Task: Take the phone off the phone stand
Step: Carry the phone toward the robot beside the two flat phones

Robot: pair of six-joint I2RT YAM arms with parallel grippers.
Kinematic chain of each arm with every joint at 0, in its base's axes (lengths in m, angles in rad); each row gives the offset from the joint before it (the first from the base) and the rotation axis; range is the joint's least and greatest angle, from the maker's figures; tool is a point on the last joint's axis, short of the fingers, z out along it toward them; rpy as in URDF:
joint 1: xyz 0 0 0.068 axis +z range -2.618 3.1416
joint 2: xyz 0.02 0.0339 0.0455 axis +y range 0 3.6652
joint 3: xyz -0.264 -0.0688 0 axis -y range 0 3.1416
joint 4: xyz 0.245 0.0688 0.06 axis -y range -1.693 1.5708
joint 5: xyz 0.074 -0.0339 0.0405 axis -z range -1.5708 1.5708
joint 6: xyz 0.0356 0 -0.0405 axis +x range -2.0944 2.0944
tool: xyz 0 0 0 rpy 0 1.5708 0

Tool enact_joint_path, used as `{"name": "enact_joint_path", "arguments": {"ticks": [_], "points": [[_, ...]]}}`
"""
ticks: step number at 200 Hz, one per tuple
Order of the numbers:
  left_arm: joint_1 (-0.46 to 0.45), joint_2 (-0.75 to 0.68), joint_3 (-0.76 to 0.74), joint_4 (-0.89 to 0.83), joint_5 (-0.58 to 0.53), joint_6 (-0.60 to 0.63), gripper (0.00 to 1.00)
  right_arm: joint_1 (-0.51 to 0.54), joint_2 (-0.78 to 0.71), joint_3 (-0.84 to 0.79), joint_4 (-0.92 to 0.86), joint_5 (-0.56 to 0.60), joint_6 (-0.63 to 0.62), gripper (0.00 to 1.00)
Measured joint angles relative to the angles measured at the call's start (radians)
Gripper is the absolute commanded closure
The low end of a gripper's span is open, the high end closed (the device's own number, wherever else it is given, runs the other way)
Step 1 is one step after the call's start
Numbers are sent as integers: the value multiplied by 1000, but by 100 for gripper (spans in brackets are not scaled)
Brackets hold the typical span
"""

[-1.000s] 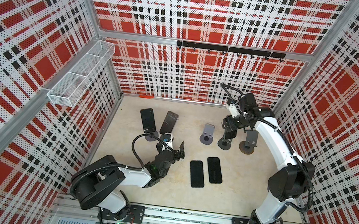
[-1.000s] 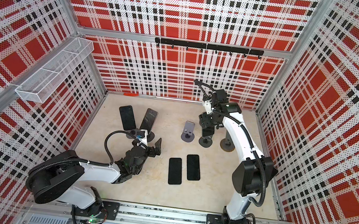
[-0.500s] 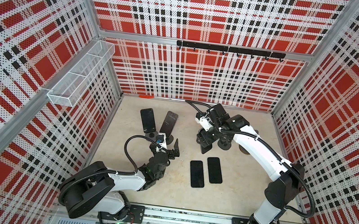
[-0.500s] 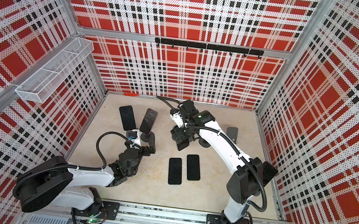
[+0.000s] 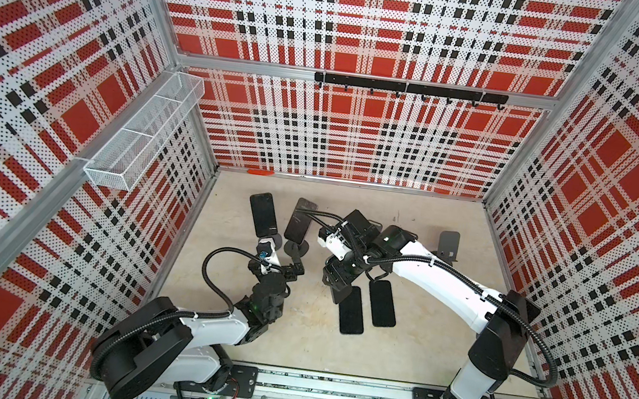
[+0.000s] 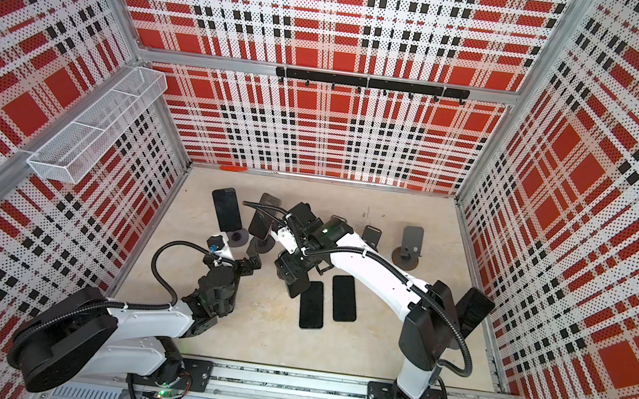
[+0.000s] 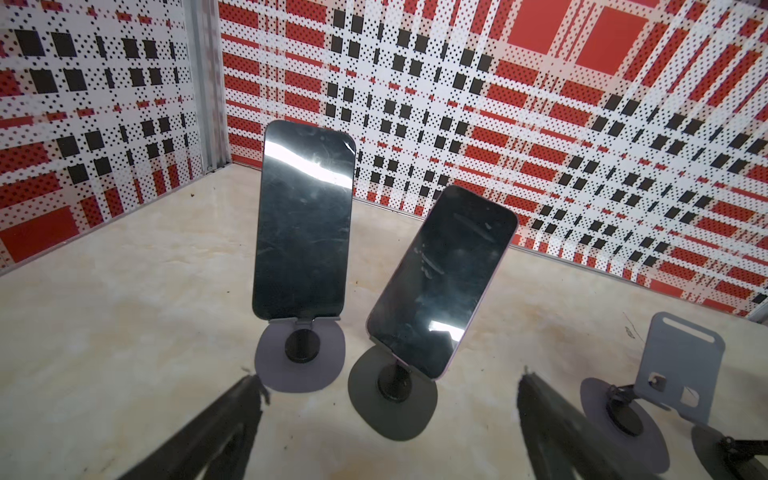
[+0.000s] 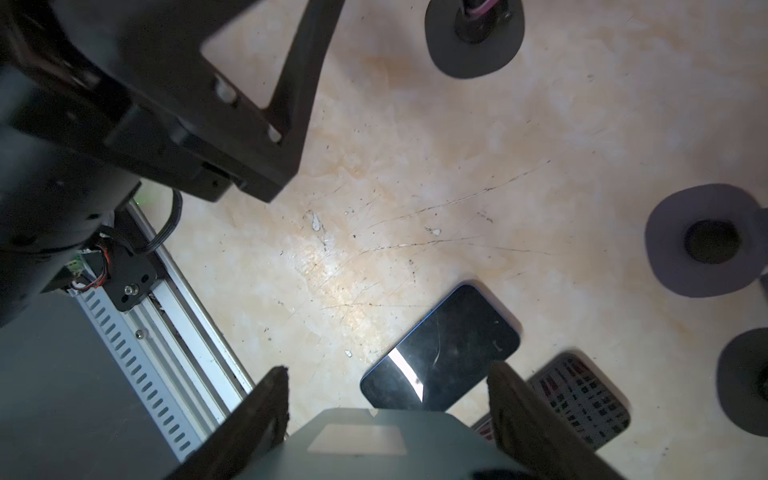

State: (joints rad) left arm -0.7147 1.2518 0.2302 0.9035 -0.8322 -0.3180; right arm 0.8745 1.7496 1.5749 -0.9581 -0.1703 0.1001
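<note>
left pincer (image 7: 388, 378): spread wide, empty, before tilted purple-edged black phone (image 7: 440, 282) on round dark stand (image 7: 392, 411) | right pincer (image 8: 388, 372): clamped on flat grey phone (image 8: 374, 440)

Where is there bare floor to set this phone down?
Bare floor lies between the flat phones and the rail, and along the back wall behind the stands. Crowded: the middle, where the right end effector holds a phone by the flat phones, and around the standing phones.
</note>
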Motion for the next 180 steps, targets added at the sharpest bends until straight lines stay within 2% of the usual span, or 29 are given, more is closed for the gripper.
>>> {"name": "enact_joint_path", "arguments": {"ticks": [51,124,180], "points": [[1,-2,0,5,2,-18,2,2,-74,-194,8,-7,71,36],[1,27,0,8,31,-40,2,-11,-296,-425,-34,37,216,35],[1,29,0,8,56,-69,2,-195,-345,-533,-43,89,240,35]]}}
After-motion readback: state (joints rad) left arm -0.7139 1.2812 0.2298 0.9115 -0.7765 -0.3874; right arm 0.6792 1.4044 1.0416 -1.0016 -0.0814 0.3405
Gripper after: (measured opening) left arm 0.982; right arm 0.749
